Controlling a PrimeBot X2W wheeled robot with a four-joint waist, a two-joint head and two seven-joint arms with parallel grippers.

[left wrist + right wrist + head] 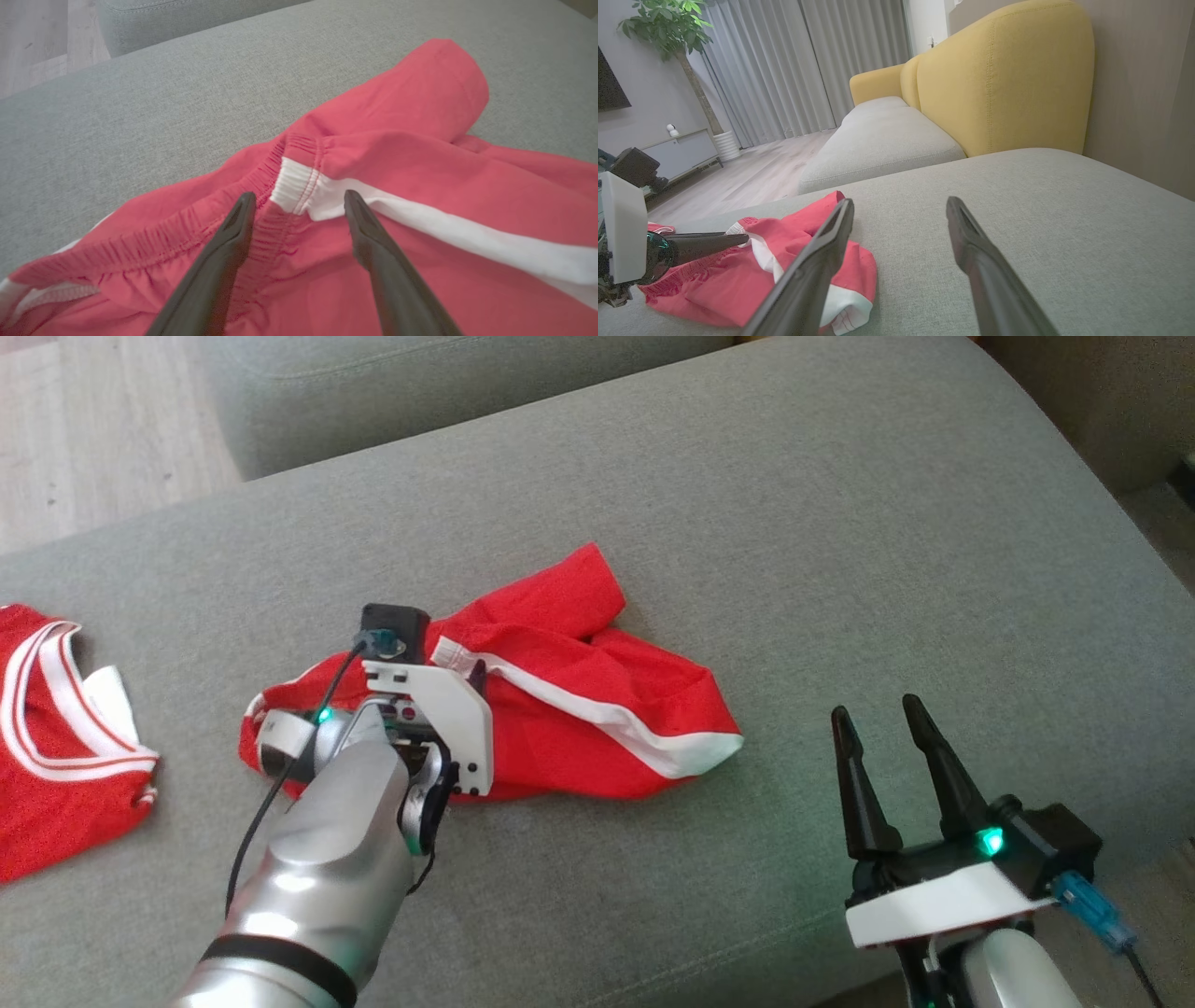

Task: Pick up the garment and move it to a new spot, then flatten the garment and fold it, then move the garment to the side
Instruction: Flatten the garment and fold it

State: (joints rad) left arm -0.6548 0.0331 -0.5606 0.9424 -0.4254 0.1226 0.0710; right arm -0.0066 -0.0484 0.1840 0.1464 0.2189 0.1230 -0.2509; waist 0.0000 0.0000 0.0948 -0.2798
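Both stood wide, empty: we saw left claw (299, 196) poised at the waistband (154, 238) of the garment (579, 709), nearer by far; right claw (876, 709) well apart off its right end.

Head view: from above, looking steeply down on the grey sofa seat (840, 523), at middle distance. Left wrist view: very close over the red shorts (397, 154), facing along the seat toward the wooden floor (32, 42). Right wrist view: low, near seat level, facing across it to the yellow backrest (1017, 79) and curtains (784, 60). All three share shorts and seat.
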